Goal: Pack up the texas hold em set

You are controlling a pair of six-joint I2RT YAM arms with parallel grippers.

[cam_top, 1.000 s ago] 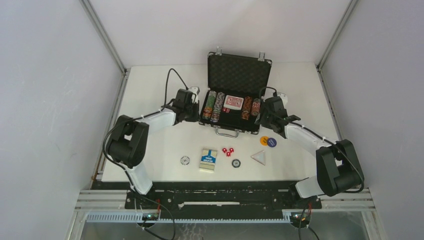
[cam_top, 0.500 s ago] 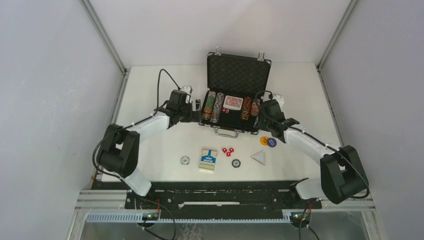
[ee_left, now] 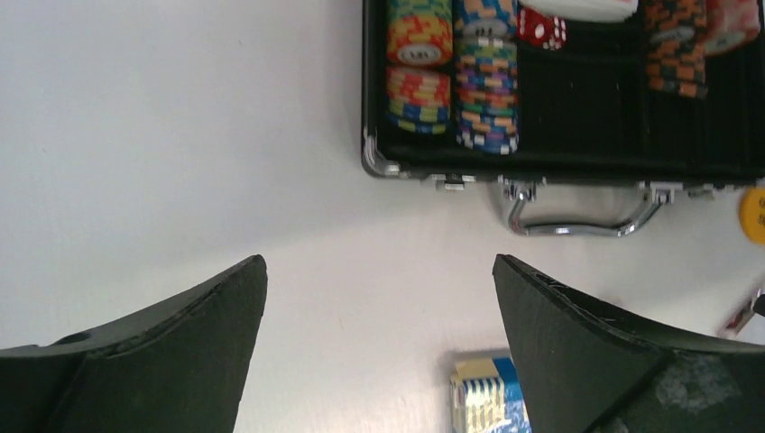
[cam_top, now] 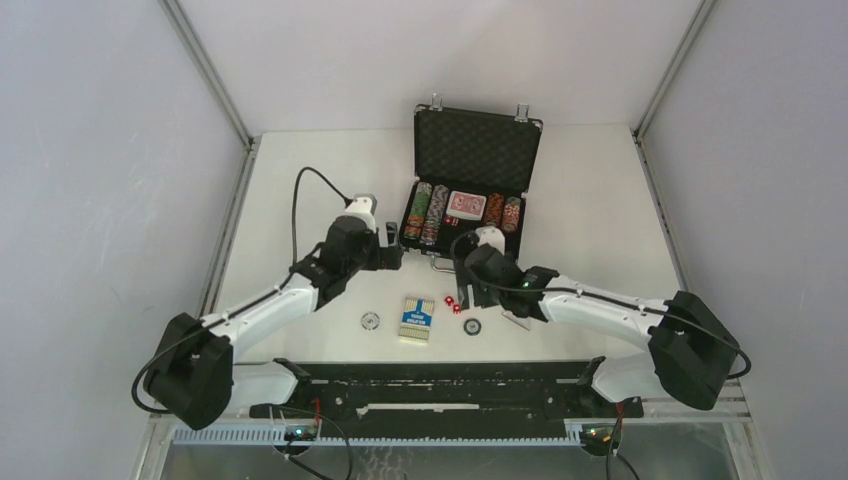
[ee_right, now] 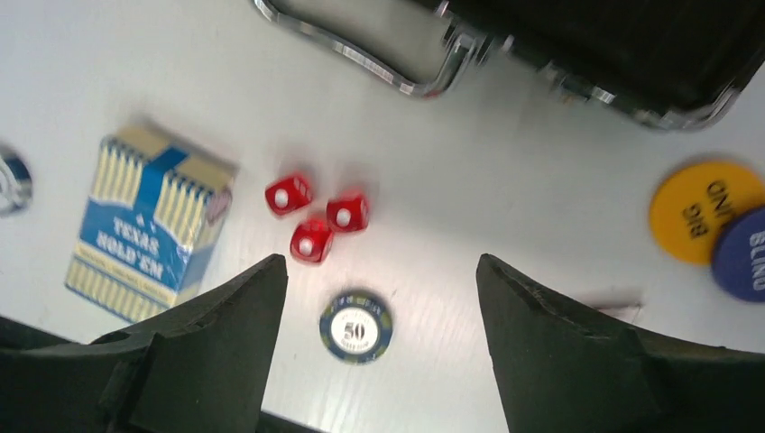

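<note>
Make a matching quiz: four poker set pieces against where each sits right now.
Things:
1. red dice
2. red-backed cards
3. yellow button
4. 50 chip

Places:
A. inside the briefcase, between chip rows
B. on the table, next to the blue button
C. on the table, clustered beside the card box
D. on the table, alone, framed by the open right gripper in the right wrist view

Pairs: 1-C, 2-A, 3-B, 4-D
</note>
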